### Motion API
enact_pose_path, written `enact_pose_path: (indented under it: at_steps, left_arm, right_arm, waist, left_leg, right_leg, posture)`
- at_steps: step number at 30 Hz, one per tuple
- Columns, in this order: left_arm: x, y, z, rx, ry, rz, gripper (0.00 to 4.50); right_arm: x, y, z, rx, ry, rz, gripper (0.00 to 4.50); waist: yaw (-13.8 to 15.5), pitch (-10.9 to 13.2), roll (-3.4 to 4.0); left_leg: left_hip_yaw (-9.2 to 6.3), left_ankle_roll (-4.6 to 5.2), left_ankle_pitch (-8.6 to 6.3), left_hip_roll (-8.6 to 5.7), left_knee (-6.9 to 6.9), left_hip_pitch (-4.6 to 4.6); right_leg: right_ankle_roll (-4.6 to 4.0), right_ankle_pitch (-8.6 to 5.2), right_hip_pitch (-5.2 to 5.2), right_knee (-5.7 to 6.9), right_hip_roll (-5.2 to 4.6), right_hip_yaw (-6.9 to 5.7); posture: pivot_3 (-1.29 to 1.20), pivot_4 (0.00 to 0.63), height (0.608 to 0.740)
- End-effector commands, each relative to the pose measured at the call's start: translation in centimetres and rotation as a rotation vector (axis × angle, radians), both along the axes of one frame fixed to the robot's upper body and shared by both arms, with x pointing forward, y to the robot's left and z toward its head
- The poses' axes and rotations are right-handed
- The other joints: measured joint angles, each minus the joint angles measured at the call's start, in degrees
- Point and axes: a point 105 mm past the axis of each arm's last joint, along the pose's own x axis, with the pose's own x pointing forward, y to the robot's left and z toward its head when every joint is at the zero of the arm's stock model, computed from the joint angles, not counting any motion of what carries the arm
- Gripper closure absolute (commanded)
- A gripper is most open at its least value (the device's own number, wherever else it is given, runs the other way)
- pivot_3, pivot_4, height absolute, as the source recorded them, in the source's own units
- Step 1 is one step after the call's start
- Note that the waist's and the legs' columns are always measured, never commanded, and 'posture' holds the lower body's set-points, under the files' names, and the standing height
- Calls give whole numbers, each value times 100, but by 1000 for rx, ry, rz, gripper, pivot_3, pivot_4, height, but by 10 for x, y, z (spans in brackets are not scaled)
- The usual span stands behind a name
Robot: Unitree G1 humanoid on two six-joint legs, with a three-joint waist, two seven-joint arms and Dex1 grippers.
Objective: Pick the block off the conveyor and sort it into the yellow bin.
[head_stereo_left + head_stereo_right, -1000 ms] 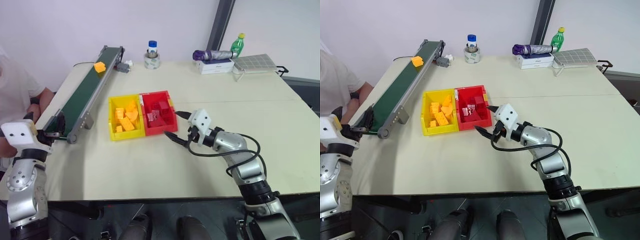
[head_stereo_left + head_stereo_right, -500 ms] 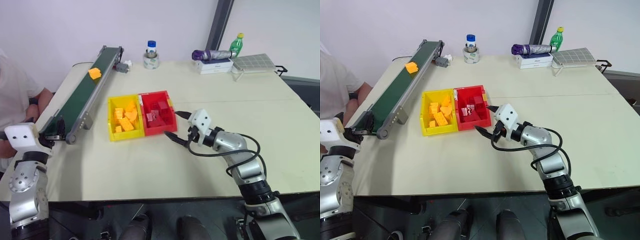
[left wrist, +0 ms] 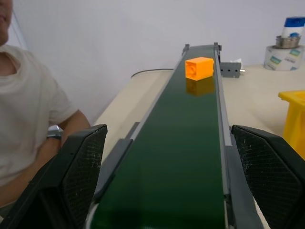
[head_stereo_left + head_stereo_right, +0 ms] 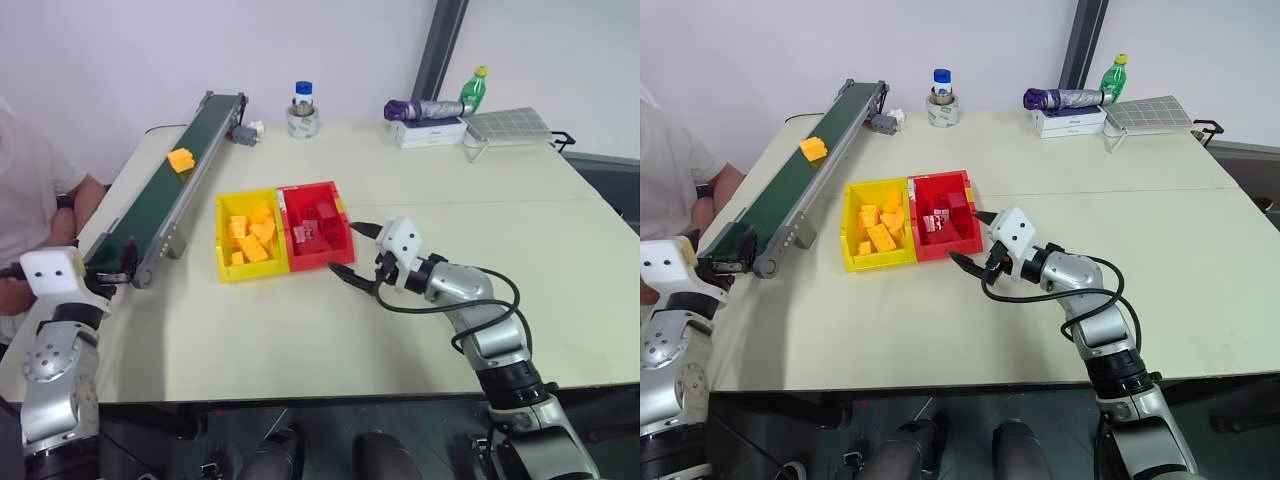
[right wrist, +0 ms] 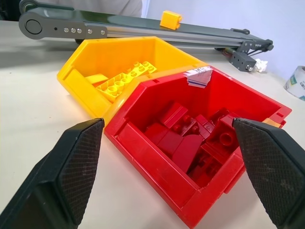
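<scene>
Both end effectors — left [image 3: 164,191], right [image 5: 169,157] — spread wide, holding nothing.

dark green conveyor [image 3: 190,157] belt, smooth and glossy enough to mirror the block [image 3: 199,67], between matt grey metal side rails. block in smooth orange plastic with studs on one side. yellow bin [image 5: 109,62] and red bin [image 5: 157,157] in shiny moulded plastic, heaped with studded plastic bricks. table [image 4: 420,190] in matt pale beige, smooth. fingers [image 3: 71,176] of left gripper [image 3: 167,181] and right gripper [image 5: 171,176] in black with fine diamond-textured pads. clear green plastic bottle [image 4: 475,88] at far edge. person's cream cloth t-shirt [image 3: 26,119], soft and matt.
</scene>
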Motion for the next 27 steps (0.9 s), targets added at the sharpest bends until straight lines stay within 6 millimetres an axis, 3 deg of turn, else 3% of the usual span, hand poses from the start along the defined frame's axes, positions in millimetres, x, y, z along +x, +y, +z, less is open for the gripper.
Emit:
enact_pose_path:
  at_steps: [1,12,19,27]
  left_arm:
    - [-1,-1,14,33,-33,-4,90]
    - [17,-2,31,-2,-13,-22,90]
    - [45,-8,40,28,111,-61,90]
    - [78,2,45,9,162,-29,90]
  right_arm:
    - [-2,4,10,6,-46,18,0]
    - [-4,6,13,12,-55,21,0]
    - [-5,7,14,16,-59,20,0]
    - [-6,6,13,20,-56,11,0]
  waist:
    - [0,0,0]
    - [4,0,0]
    - [0,0,0]
    - [-8,0,0]
  left_leg:
    - [0,0,0,0,0,0]
    - [0,0,0,0,0,0]
    - [-1,0,0,0,0,0]
    - [-2,0,0,0,0,0]
  right_leg:
    - [0,0,0,0,0,0]
    - [0,0,0,0,0,-1]
    - [3,2,-2,2,3,-2]
    - [22,12,-2,1,4,-3]
  posture:
    - [0,150,740]
    - [0,150,740]
    - [0,150,740]
    - [0,150,740]
